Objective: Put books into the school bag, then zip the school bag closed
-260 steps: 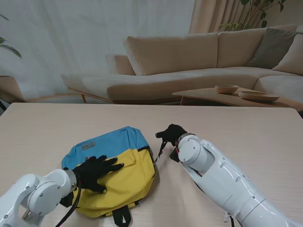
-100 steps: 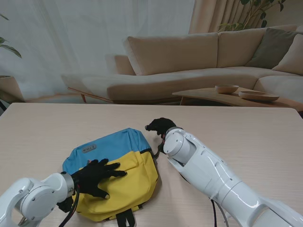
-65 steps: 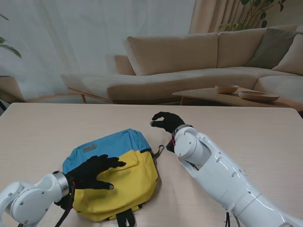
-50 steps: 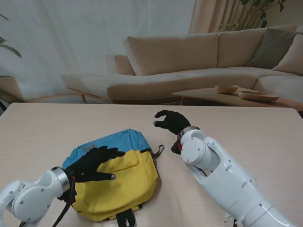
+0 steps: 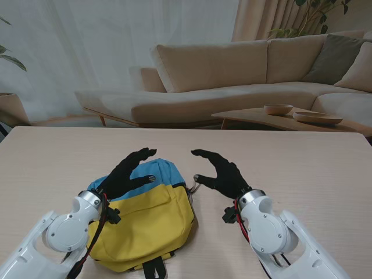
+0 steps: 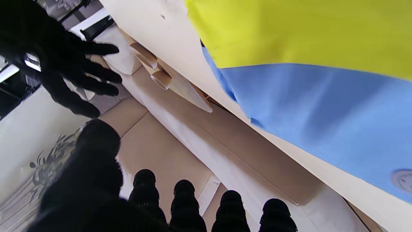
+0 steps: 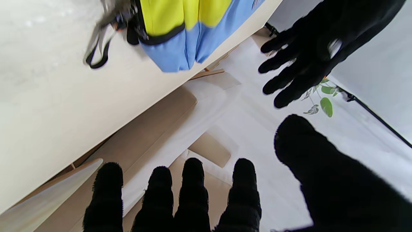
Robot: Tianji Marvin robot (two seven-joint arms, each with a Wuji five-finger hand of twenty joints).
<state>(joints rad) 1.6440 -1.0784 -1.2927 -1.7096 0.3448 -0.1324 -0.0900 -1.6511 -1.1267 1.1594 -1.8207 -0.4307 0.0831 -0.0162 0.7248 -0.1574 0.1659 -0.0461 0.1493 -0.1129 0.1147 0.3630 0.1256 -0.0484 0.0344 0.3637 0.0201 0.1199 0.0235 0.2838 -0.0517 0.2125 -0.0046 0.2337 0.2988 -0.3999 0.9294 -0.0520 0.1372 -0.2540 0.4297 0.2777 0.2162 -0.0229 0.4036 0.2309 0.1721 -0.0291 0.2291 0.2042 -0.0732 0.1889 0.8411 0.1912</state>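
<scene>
From the stand view I see the blue-and-yellow fabric school bag [image 5: 145, 218] lying flat on the pale wood-grain surface [image 5: 52, 157], a little to my left of centre, blue part farther from me and yellow part nearer. My left hand [image 5: 129, 170], in its black glove, is raised above the blue end of the bag with its fingers spread and nothing in its grasp; I cannot tell from this view whether any part of it touches the fabric. My right hand [image 5: 222, 173], also gloved in black, is lifted just beside the bag's right edge, fingers apart and holding nothing, palm turned towards the other hand. A small dark strap loop [image 5: 194, 185] sticks out from the bag's right side, near the right hand but apart from it. In the left wrist view the yellow and blue panels fill one side, a small grey label [image 6: 402, 179] shows on the blue, and the right hand appears well clear of the surface. The right wrist view shows the loop lying on the surface next to the bag's black-trimmed corner, with the left hand spread in the air. Behind the surface stands a beige upholstered sofa [image 5: 244, 72].
</scene>
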